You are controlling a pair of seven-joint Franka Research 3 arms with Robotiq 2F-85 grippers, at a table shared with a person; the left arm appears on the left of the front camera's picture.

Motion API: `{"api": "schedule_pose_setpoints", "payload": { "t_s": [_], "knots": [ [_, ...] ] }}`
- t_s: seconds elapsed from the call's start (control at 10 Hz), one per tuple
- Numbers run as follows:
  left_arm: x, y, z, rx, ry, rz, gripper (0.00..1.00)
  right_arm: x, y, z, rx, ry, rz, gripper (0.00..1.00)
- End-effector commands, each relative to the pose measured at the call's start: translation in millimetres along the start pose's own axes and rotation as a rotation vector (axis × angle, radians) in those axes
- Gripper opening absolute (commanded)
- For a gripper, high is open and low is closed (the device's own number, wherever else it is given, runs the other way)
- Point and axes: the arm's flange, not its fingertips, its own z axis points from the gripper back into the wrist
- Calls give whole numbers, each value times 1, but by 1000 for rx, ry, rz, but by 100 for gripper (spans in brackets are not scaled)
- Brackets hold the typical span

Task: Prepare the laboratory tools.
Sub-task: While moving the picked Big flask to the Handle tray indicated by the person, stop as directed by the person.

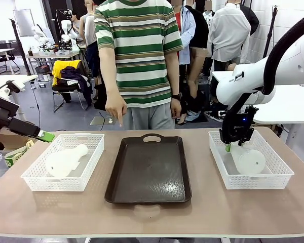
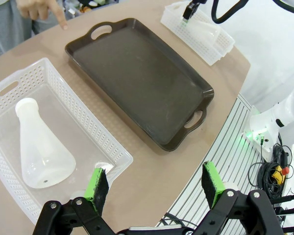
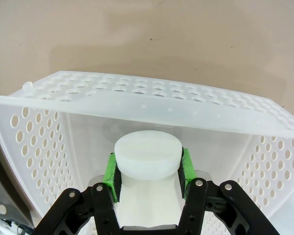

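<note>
At the right basket (image 1: 276,178), the right arm bends down from above, the right gripper (image 1: 233,146) clenched on the neck of the right flask (image 1: 251,161), which sits tilted inside, base toward the robot. Off the table's left edge, the left gripper (image 2: 154,183) hangs released, jaws spread, near the left basket (image 1: 36,180). There the left flask (image 1: 62,163) lies on its side. A person's hand (image 1: 116,108) points a finger down at the table's far edge.

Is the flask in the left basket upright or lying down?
Lying down: the flask rests on its side on the floor of the basket, its neck level with its base.
</note>
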Motion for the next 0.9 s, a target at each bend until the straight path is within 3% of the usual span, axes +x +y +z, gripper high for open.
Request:
{"api": "schedule_pose_setpoints", "payload": {
  "t_s": [0.0,0.8],
  "knots": [
    [-1,2,0,-17,-17,-16,100,0,0,-1,-17,0,-13,0],
    [-1,2,0,-17,-17,-16,100,0,0,0,0,0,0,0]
  ]
}}
